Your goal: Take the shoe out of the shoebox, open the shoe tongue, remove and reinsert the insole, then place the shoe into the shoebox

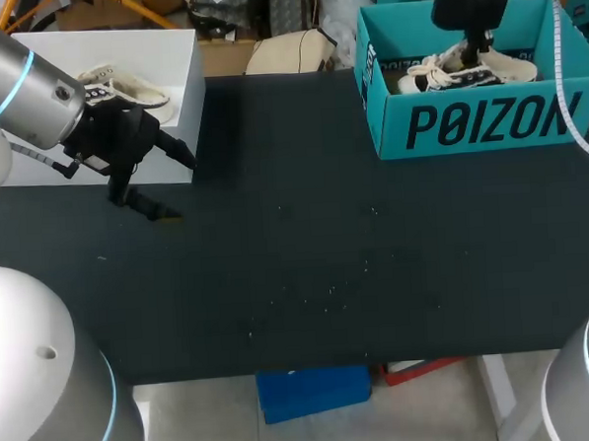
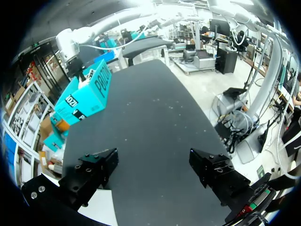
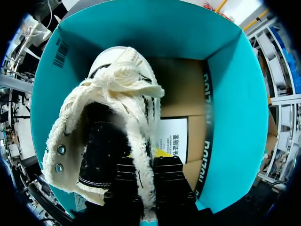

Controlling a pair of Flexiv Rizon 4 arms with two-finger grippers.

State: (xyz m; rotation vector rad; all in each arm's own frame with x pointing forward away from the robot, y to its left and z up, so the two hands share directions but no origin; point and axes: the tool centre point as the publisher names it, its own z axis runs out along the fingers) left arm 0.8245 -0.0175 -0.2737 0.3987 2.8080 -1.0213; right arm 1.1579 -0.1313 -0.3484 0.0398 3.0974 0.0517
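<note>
One step is in hand, I judge: lowering the shoe into the box.

Head view: the shoebox (image 1: 487, 121) sits at the table's (image 1: 326, 258) 1 o'clock, and the right gripper (image 1: 475, 53) reaches into it onto the shoe (image 1: 509, 68). The left gripper (image 1: 181, 187) hangs at 10 o'clock.

Left wrist view: its fingers are spread wide and hold nothing, with the shoebox (image 2: 87, 99) far ahead at 11 o'clock.

Right wrist view: the fingers pinch narrow on the shoe's (image 3: 108, 108) fleece collar, toe towards 11 o'clock. Next, probably, comes opening the fingers to leave the shoe in the box.

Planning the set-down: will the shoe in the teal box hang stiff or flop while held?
The shoe will likely sag or tilt: the right gripper holds only its soft fleecy collar. Probably light, with a fabric upper.
</note>
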